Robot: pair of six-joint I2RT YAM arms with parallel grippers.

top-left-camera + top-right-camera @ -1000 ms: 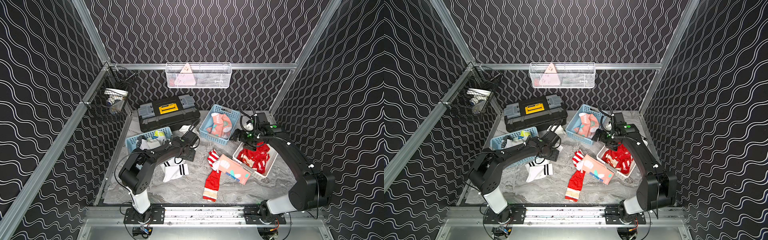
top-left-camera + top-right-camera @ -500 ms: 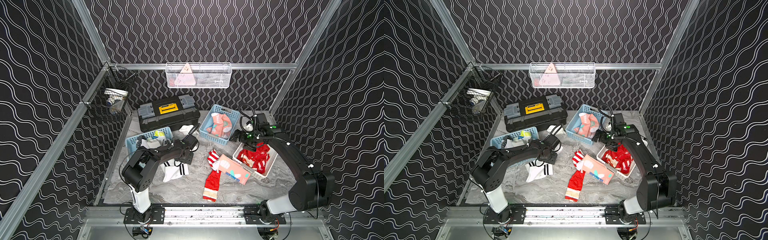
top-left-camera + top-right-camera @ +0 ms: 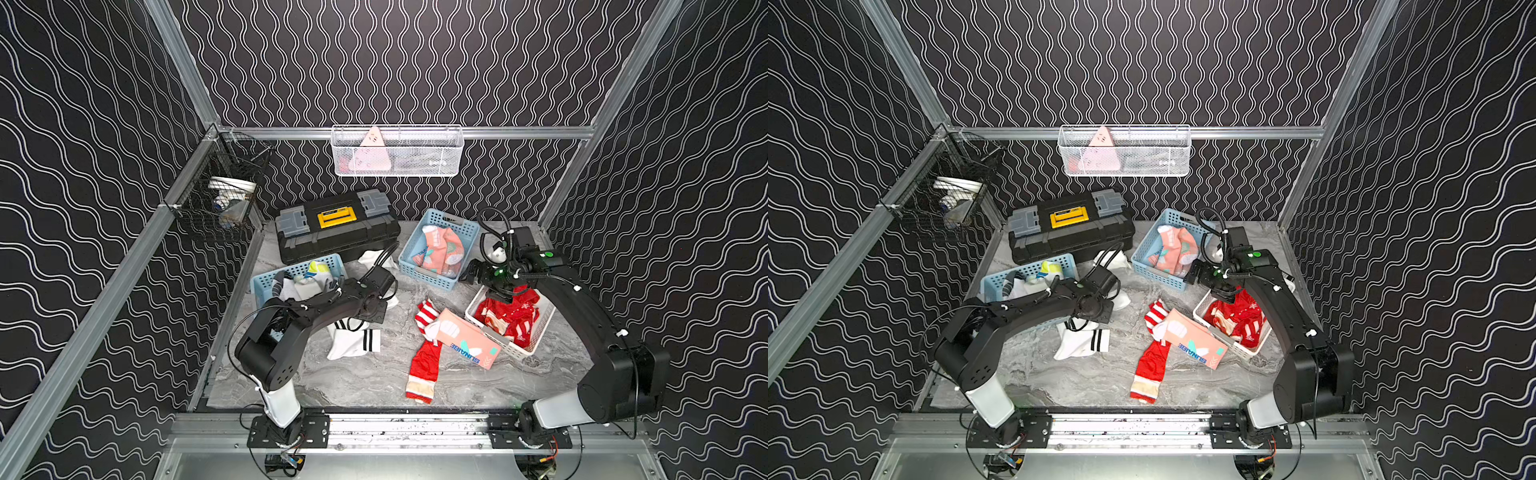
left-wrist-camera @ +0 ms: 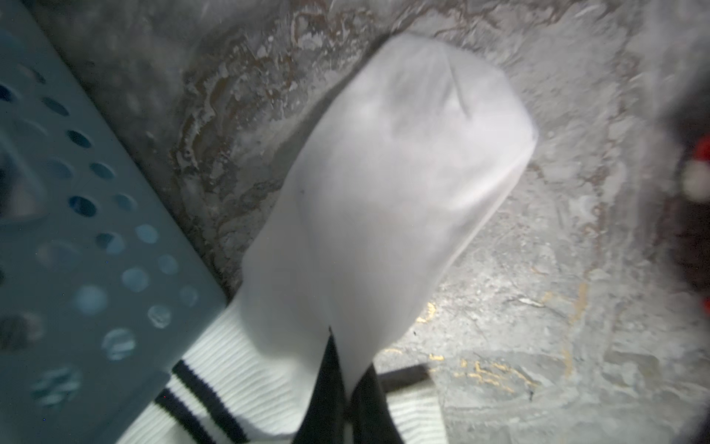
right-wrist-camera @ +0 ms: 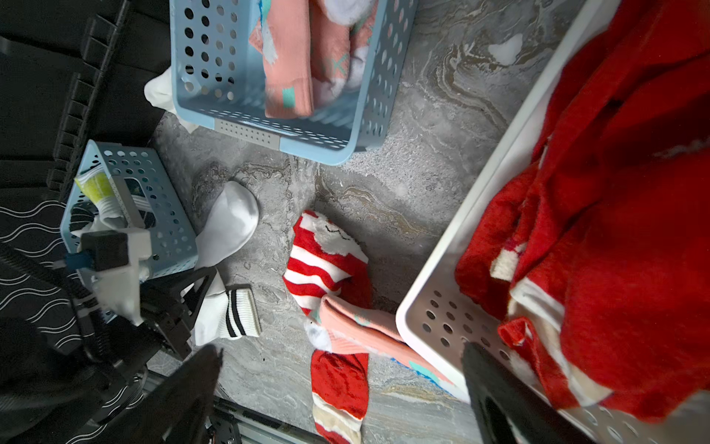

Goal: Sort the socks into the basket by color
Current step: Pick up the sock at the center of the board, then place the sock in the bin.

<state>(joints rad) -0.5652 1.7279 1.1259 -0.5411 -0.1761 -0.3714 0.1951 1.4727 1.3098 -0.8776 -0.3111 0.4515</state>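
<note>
**Left arm nips the white sock, and the hold looks thin**

In both top views the left gripper (image 3: 356,321) is down on the white sock (image 3: 353,343), which lies on the table just beside the blue basket (image 3: 266,286) of white socks. A second ago it sat further back with its jaws apart. It has since come forward, dropped and closed. The right gripper (image 3: 500,293) has not moved and hangs wide open over the white basket (image 3: 536,332) of red socks.

In the left wrist view the jaws are clenched on a small fold by the striped cuff. The toe trails long, so on the lift it could slip free or snag the basket wall.

In the right wrist view the red striped sock (image 5: 326,261) and the pink sock (image 5: 357,330) overlap on the table. One grab there might take both and mix the colours.
</note>
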